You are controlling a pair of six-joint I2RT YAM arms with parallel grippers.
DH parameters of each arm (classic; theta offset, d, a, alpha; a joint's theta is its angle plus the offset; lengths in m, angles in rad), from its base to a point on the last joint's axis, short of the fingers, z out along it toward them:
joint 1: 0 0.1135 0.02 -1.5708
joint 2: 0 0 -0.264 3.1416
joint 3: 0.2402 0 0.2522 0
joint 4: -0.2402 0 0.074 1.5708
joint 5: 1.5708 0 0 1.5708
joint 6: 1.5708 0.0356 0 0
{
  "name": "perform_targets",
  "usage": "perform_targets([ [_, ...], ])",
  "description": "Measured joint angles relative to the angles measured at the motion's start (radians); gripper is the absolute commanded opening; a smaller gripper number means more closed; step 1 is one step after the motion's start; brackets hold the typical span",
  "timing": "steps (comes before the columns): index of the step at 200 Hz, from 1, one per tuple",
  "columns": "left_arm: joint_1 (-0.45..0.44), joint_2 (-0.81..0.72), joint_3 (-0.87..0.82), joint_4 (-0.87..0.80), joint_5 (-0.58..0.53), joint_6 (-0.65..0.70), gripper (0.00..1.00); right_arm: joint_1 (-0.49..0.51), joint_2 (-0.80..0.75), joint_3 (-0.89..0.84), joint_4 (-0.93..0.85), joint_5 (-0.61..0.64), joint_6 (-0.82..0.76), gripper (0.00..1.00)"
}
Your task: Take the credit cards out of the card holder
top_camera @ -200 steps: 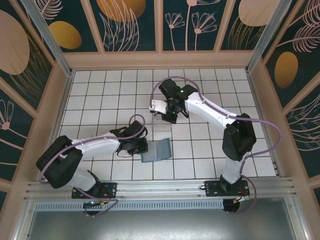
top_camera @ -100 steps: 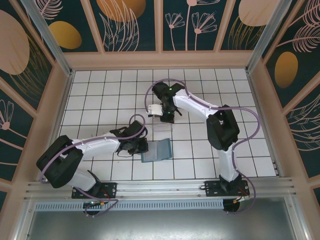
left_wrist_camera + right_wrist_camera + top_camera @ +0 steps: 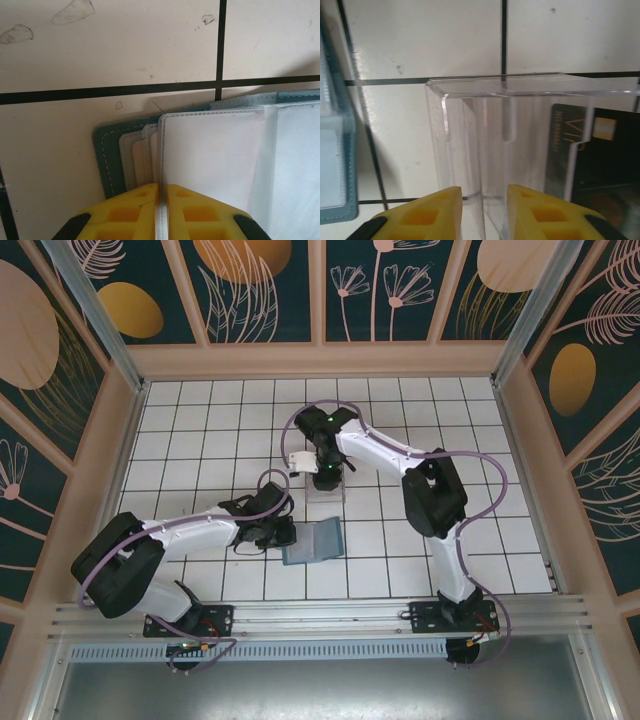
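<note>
Two roles: the left gripper [image 3: 159,202] pinches shut on a clear sleeve of the teal card holder [image 3: 104,150], likely steadying it on the table, pale cards [image 3: 141,162] slotted inside; the right gripper [image 3: 484,212], jaws slightly parted and empty, hangs over the clear box [image 3: 520,82], where the dark card [image 3: 607,155] shows through its wall

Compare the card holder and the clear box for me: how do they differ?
The card holder is teal and opaque; the clear box is see-through. The left gripper pinches a sleeve of the card holder; the right gripper is open at the clear box. Both rest on the table.
</note>
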Motion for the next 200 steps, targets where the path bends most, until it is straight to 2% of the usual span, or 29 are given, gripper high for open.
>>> perform_targets([
  [60, 0.000, -0.001, -0.002, 0.002, 0.000, 0.000, 0.13, 0.000, -0.055, -0.016, 0.109, 0.179, 0.042, 0.35],
  [72, 0.000, -0.002, -0.002, 0.002, 0.000, 0.000, 0.13, -0.001, -0.078, -0.016, 0.130, 0.191, 0.085, 0.38],
  [82, 0.000, -0.003, -0.002, 0.001, -0.002, 0.000, 0.13, -0.003, -0.097, -0.016, 0.147, 0.190, 0.130, 0.44],
  [104, 0.000, -0.014, -0.002, -0.012, -0.011, -0.001, 0.13, -0.009, -0.150, -0.023, 0.198, 0.158, 0.305, 0.44],
  [134, 0.000, -0.047, 0.003, -0.054, -0.032, -0.008, 0.13, -0.019, -0.220, -0.037, 0.235, 0.095, 0.617, 0.30],
  [169, 0.003, -0.086, 0.037, -0.103, -0.061, -0.008, 0.13, -0.008, -0.252, -0.108, 0.254, -0.017, 0.945, 0.32],
  [200, 0.024, -0.106, 0.039, -0.137, -0.088, -0.006, 0.13, 0.069, -0.259, -0.236, 0.267, -0.095, 1.158, 0.38],
])
